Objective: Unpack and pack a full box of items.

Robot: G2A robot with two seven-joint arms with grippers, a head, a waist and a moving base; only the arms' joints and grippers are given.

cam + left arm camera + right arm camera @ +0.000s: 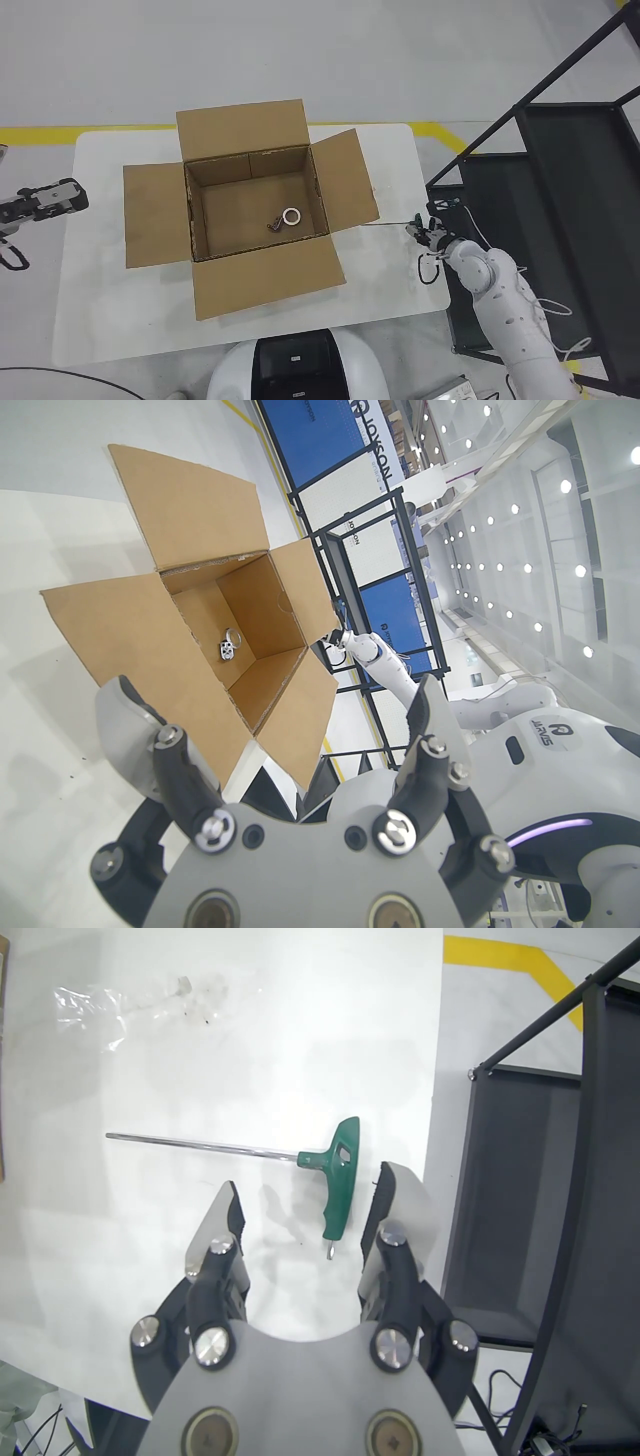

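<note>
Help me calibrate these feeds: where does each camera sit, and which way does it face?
Top view: above the arms, facing down at the white table and open cardboard box; left gripper and right gripper at opposite edges.
Left wrist view: on that wrist, facing across the table into the box; own open fingers in front, right arm beyond.
Right wrist view: on that wrist, facing down at a green T-handle key; own open fingers frame its handle.
Shared: top and left wrist views both show the box's metal ring.
</note>
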